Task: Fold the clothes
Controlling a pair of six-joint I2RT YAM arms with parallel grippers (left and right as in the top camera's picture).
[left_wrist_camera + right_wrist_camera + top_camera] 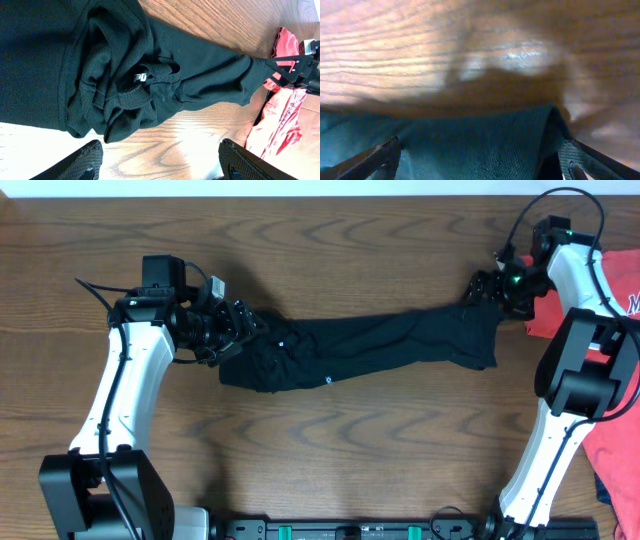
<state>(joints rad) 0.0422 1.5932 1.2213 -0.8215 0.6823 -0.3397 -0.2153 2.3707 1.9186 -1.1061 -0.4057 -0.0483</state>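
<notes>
Clothes (370, 345), one black garment, lie stretched in a long band across the middle of the table (330, 460), bunched at the left end and narrowing toward the far right corner, where a red-orange T-shirt (615, 455) lies along the right edge. The left gripper (240, 328) sits at the bunched end, its fingers (87, 160) partly open above the fabric, clasping nothing. The right gripper (482, 288) sits at the narrow end, jaws fully apart with fabric lying loose between them.
</notes>
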